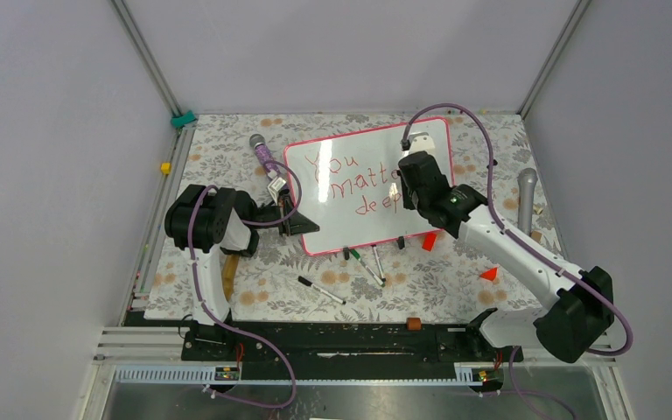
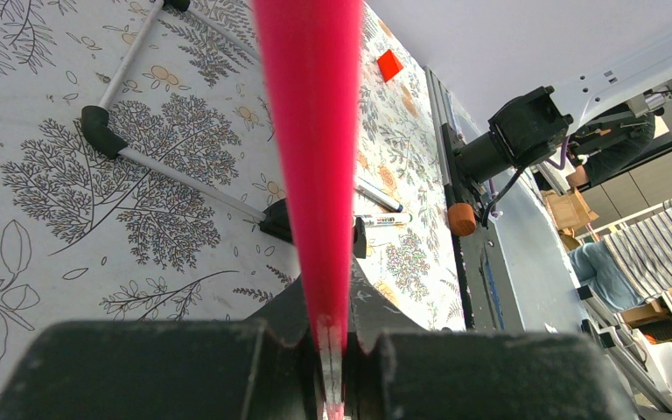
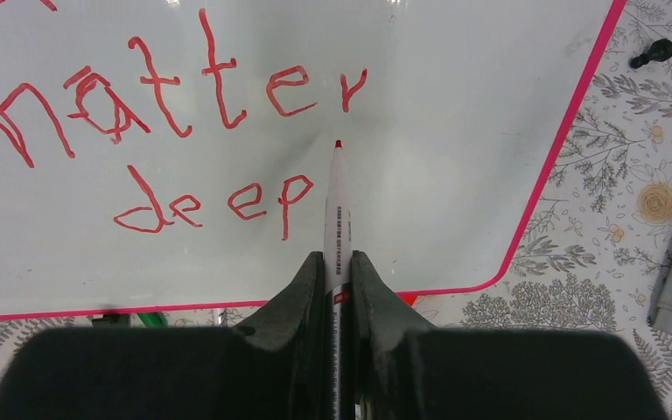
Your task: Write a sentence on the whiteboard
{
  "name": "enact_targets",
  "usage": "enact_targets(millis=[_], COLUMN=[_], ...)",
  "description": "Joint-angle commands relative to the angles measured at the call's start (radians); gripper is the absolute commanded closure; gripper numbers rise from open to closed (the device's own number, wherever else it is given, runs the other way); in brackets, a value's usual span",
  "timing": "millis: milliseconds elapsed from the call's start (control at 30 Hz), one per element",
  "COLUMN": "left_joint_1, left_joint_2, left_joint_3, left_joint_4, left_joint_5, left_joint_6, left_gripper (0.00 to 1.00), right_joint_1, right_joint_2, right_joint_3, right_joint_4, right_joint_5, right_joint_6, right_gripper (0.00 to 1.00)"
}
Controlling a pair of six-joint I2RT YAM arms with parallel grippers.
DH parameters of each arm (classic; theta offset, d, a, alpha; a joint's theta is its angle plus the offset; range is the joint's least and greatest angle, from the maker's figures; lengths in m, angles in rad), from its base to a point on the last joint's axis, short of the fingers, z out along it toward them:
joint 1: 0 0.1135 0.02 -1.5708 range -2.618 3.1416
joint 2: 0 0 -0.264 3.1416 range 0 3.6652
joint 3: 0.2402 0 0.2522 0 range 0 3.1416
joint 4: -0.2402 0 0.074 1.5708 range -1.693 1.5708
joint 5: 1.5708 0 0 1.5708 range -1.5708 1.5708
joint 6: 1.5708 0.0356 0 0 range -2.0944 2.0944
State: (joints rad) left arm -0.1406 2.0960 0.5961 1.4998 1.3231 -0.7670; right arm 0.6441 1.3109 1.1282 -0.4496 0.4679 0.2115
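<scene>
Whiteboard (image 1: pixel 341 229): is propped on a stand above the floral surface (image 1: pixel 227 157), slightly turned, between the two arms.
Sentence (image 3: pixel 219 87): red handwriting in three lines on the whiteboard. We read "You", "matter" and "deep".
Left fingers (image 2: pixel 290 322): clenched on the whiteboard's pink-red frame at its left side.
Right fingers (image 3: pixel 313 276): clenched around a white marker (image 3: pixel 339 219), with its red tip pointing forward.
Marker tip: sits over bare board just right of "deep" and below the last "r" of "matter". We cannot tell whether it touches.
Loose markers (image 1: pixel 321 290): several lie on the surface, just off the whiteboard's near edge.
Grey microphone (image 1: pixel 527 197): lies on the surface to the right, apart from the whiteboard.
</scene>
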Motion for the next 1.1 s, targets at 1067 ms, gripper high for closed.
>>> enact_targets(millis=[1067], left_joint_1=[-0.024], left_joint_2=[0.052], left_joint_3=[-0.007], left_joint_4=[-0.029], left_joint_5=[0.023], left_joint_6=[0.071], left_gripper=[1.00], right_joint_1=[-0.041], right_joint_2=[0.094], right_joint_3=[0.055], right_joint_4=[0.002], right_joint_5=[-0.052], right_joint_6=[-0.003], right_gripper=[1.00])
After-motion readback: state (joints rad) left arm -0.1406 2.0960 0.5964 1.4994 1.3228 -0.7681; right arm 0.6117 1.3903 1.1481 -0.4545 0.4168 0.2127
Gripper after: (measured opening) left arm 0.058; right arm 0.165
